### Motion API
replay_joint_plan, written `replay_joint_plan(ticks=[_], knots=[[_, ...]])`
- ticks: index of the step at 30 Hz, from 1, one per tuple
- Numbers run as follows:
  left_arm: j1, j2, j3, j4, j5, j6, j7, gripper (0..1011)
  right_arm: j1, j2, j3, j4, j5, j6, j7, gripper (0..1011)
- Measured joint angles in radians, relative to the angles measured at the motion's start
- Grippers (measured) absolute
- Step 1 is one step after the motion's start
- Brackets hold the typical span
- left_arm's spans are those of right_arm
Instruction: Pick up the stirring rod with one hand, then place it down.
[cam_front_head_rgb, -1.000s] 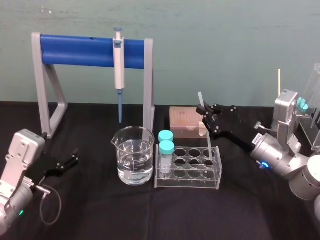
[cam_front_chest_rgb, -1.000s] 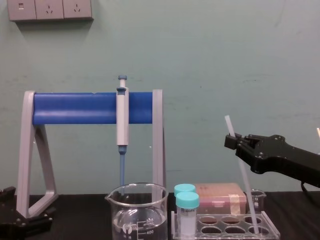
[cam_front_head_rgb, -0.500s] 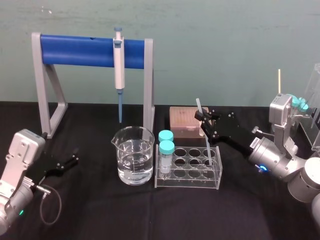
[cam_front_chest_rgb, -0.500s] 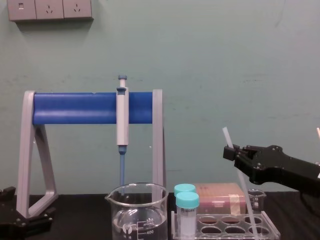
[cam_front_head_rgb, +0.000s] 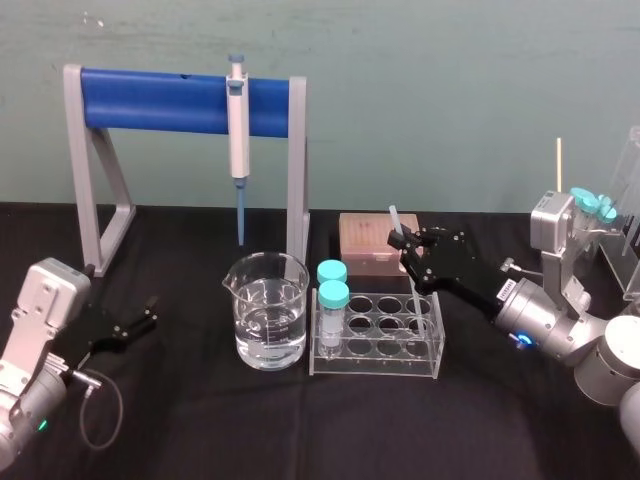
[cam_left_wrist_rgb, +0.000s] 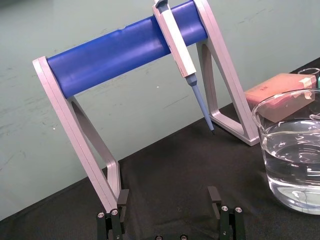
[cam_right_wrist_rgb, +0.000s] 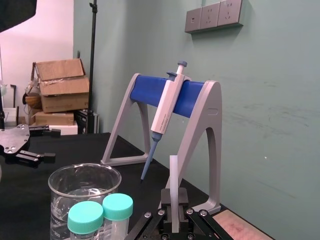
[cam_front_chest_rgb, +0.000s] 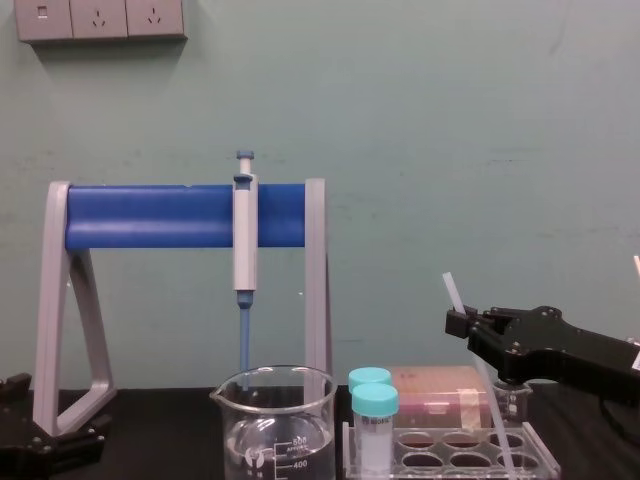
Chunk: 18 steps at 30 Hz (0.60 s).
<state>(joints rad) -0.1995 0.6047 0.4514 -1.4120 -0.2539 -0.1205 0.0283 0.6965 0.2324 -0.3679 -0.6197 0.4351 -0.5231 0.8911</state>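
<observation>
Stirring rod (cam_right_wrist_rgb: 174, 185) stands tilted, its lower end in a right-side well of the clear tube rack (cam_front_head_rgb: 375, 352). I read the right gripper (cam_front_head_rgb: 403, 243) as clamped on its upper part (arm reaching in low from the right). Left gripper (cam_left_wrist_rgb: 167, 197) rests at the left, fingers apart, on the black tabletop (cam_front_head_rgb: 200, 420); teal wall (cam_front_head_rgb: 430, 90) behind.

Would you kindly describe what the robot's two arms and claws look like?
Both arms are silver-grey metal, each ending in a black claw with two flat fingers. The left claw is mounted on a boxy silver housing, with a thin grey cable looping beside it and a small green light. Behind the right claw come a white label, rounded silver joints and a blue light.
</observation>
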Motion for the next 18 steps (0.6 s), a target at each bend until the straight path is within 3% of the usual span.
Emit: replay_joint_plan(ticks=[13,18], knots=[[0.000,0.000,0.000,0.000,0.000,0.000,0.000,1000,-0.001,0.001,0.001,-0.002,0.003,0.000,0.000,86],[0.000,0.000,0.000,0.000,0.000,0.000,0.000,1000,-0.001,0.001,0.001,-0.002,0.003,0.000,0.000,237]])
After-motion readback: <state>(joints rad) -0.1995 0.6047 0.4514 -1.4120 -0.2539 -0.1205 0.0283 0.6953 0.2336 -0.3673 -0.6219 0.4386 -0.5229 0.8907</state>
